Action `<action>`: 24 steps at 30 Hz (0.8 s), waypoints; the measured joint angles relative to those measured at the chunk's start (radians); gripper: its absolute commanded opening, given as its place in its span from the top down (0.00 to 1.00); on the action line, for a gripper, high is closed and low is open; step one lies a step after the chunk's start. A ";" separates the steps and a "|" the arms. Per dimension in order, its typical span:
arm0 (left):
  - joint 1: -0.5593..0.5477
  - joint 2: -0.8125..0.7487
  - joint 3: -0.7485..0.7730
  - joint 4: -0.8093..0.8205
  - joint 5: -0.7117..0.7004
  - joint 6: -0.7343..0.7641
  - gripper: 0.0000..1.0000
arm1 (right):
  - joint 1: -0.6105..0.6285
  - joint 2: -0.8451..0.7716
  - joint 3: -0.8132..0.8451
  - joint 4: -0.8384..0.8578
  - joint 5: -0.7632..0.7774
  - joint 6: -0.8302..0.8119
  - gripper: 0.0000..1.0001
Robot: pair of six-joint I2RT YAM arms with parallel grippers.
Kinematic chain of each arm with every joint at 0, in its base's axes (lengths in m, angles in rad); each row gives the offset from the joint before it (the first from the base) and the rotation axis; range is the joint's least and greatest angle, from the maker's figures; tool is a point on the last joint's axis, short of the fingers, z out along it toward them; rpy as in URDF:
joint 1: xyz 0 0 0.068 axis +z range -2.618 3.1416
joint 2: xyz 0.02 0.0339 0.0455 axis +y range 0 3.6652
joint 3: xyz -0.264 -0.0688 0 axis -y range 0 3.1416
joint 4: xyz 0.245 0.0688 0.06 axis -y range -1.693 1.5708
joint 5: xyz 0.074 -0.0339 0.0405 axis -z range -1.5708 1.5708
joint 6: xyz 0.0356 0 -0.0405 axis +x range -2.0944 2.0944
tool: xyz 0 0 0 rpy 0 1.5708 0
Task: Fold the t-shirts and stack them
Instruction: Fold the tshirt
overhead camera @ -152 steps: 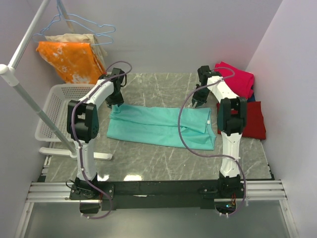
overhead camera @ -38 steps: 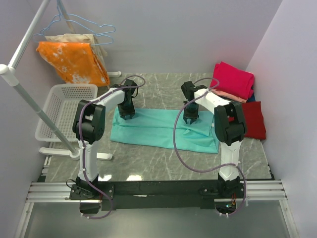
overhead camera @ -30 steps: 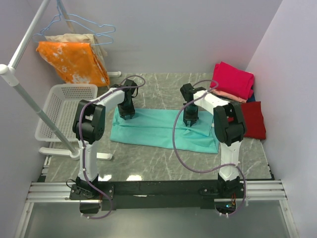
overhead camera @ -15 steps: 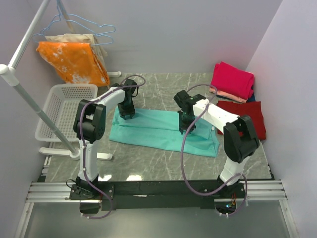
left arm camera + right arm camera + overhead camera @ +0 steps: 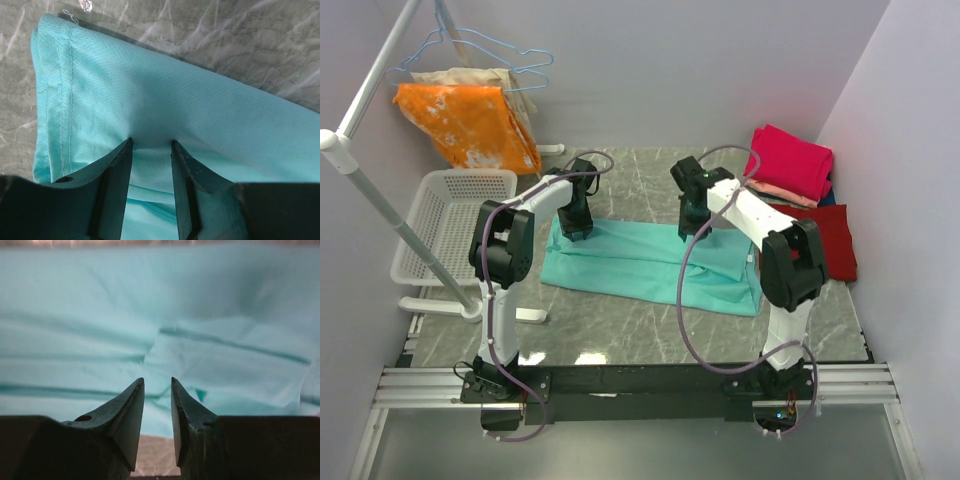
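1. The surface [image 5: 640,320] is grey marble, closed in by pale lilac walls [image 5: 720,70]. At its left stand a white basket [image 5: 440,185] and a white rack pole [image 5: 370,195] with wire hangers [image 5: 490,50]. An orange white-blotched cloth [image 5: 470,125] and a beige cloth [image 5: 485,75] hang there.
2. The teal t-shirt [image 5: 630,260] lies in the middle of the surface, folded into a long band. At the far right a magenta-pink t-shirt [image 5: 790,160] lies on a salmon t-shirt [image 5: 775,190]. Just beside them, nearer, lies a dark red t-shirt [image 5: 835,240].
3. Only the top view shows the room and the stack. The left wrist view shows the fine mesh of the teal cloth [image 5: 175,90] and its stitched hem [image 5: 62,90]. The right wrist view shows soft folds across the cloth [image 5: 150,305].
4. The left tool [image 5: 575,228] is at the far left corner of the teal t-shirt. Its jaws stand a narrow way apart [image 5: 151,142], tips down on the cloth, which shows in the gap.
5. The right tool [image 5: 692,225] is over the far edge of the same shirt. Its jaws also leave a narrow gap [image 5: 157,382] and hold nothing.
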 measured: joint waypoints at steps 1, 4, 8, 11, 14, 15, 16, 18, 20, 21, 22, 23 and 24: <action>0.000 0.000 0.000 0.000 0.000 0.000 0.57 | -0.008 0.026 0.034 0.005 0.005 -0.007 0.64; 0.000 0.000 0.000 0.000 0.000 0.000 0.57 | -0.021 0.087 0.082 0.014 0.014 -0.021 0.64; 0.000 0.000 0.000 -0.001 0.000 0.000 0.57 | -0.025 0.153 0.082 0.018 0.014 -0.038 0.64; 0.000 0.000 0.000 -0.001 0.000 0.000 0.57 | -0.026 0.179 0.073 0.020 0.013 -0.044 0.66; 0.000 0.000 0.000 -0.001 0.000 0.000 0.57 | -0.026 0.183 0.056 0.022 0.008 -0.048 0.66; 0.000 0.000 0.000 -0.001 0.000 0.000 0.57 | -0.027 0.184 0.055 0.023 0.007 -0.048 0.66; 0.000 0.000 0.000 -0.001 0.000 0.000 0.57 | -0.028 0.186 0.055 0.024 0.007 -0.049 0.66; 0.000 0.000 0.000 -0.001 0.000 0.000 0.57 | -0.028 0.187 0.055 0.027 0.006 -0.051 0.66; 0.000 0.000 0.000 -0.001 0.000 0.000 0.57 | -0.029 0.189 0.055 0.028 0.006 -0.052 0.66; 0.000 0.000 0.000 -0.001 0.000 0.000 0.57 | -0.029 0.192 0.055 0.029 0.006 -0.052 0.67; 0.000 0.000 0.001 -0.002 0.000 0.000 0.57 | -0.029 0.196 0.055 0.031 0.005 -0.053 0.67; 0.000 0.000 0.001 -0.002 -0.001 0.000 0.57 | -0.029 0.201 0.055 0.033 0.003 -0.055 0.67; 0.000 0.000 0.001 -0.002 0.000 0.000 0.57 | -0.029 0.208 0.055 0.035 0.001 -0.056 0.69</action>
